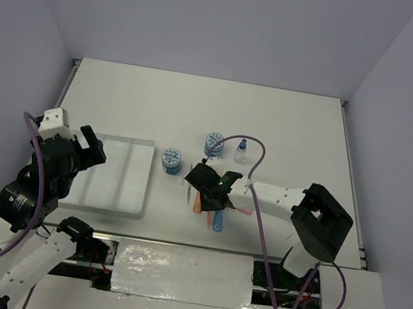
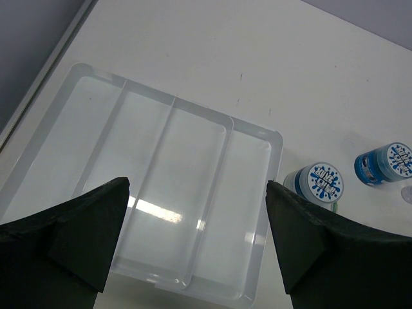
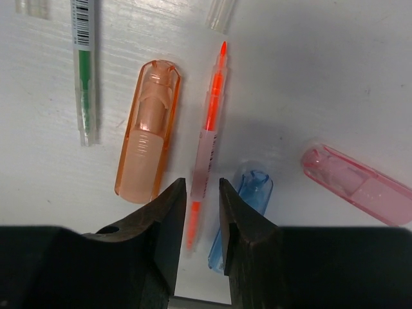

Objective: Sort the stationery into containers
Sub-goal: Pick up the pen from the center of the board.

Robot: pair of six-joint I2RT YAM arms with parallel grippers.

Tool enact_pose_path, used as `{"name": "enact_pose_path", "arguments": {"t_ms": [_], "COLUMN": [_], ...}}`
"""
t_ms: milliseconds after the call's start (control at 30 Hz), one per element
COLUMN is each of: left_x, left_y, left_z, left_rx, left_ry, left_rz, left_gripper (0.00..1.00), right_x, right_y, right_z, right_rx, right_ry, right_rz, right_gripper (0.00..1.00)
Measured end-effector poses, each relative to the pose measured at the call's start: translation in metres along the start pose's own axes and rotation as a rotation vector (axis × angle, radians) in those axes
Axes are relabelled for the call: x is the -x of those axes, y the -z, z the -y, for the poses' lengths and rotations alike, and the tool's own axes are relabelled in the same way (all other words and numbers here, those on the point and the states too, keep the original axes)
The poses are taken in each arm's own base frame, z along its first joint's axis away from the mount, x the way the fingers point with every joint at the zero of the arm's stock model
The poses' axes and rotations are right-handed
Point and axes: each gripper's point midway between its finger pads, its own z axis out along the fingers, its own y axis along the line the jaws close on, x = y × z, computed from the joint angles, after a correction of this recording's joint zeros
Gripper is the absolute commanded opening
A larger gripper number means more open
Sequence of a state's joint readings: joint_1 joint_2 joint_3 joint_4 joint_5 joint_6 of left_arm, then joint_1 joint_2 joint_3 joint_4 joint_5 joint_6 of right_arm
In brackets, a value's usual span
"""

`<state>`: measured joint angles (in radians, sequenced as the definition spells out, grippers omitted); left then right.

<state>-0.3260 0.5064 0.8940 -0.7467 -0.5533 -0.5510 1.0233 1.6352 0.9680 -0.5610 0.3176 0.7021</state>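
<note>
White table [image 1: 290,129] with pale walls all round, and on its left side lies the tray [image 2: 148,174], a flat white box with four long slots side by side, each showing only its bare shiny floor. Just right of the tray stands a pot [image 2: 314,183], round, with blue splashes on a white lid, and a second pot [image 2: 384,164] like it stands a bit further off; the words on the lids are too small to read. A tiny bottle [image 1: 240,151] with a blue cap stands near the second pot. The left gripper [image 2: 196,187] hangs over the tray, jaws wide apart, holding nothing. The right gripper [image 3: 199,183] is low over the pens, its jaws close together, one on each side of the orange pen [image 3: 217,84], with a thin gap showing on both sides. Left of that pen lie the orange marker [image 3: 148,132] and the green pen [image 3: 84,96], which has a bar code; right of it lie the blue marker [image 3: 254,187] and the pink marker [image 3: 357,187]
</note>
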Motion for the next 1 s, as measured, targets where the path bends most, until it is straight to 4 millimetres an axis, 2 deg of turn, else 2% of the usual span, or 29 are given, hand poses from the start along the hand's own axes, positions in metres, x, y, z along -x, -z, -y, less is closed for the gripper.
{"name": "enact_pose_path", "arguments": {"t_ms": [167, 300, 433, 667, 767, 833, 900, 1000], "left_x": [0.000, 0.000, 0.000, -0.006, -0.003, -0.003, -0.009, -0.031], "left_y": [0.000, 0.000, 0.000, -0.003, -0.006, -0.010, -0.014, -0.011], "left_z": [0.000, 0.000, 0.000, 0.009, 0.029, 0.046, 0.063, 0.097], "left_rx": [0.000, 0.000, 0.000, -0.027, -0.084, -0.133, -0.169, -0.239], "left_ry": [0.000, 0.000, 0.000, -0.019, -0.023, -0.017, -0.008, -0.035], "left_rz": [0.000, 0.000, 0.000, -0.051, -0.107, -0.139, -0.186, -0.269], "left_gripper": [0.99, 0.99, 0.99, 0.99, 0.99, 0.99, 0.99, 0.99], "right_x": [-0.011, -0.010, -0.010, -0.007, 0.006, 0.024, 0.045, 0.066], "right_y": [-0.011, -0.012, -0.011, -0.003, 0.021, 0.049, 0.084, 0.137], "right_z": [0.001, 0.000, 0.001, 0.004, 0.010, 0.014, 0.018, 0.032], "right_rx": [-0.009, -0.006, -0.006, -0.013, -0.006, 0.022, 0.073, 0.147], "right_ry": [-0.001, -0.004, -0.011, -0.064, -0.104, -0.146, -0.198, -0.276], "right_rz": [-0.028, -0.025, -0.021, -0.004, 0.053, 0.125, 0.219, 0.351], "right_gripper": [0.27, 0.19, 0.02, 0.00, 0.00, 0.00, 0.00, 0.00]}}
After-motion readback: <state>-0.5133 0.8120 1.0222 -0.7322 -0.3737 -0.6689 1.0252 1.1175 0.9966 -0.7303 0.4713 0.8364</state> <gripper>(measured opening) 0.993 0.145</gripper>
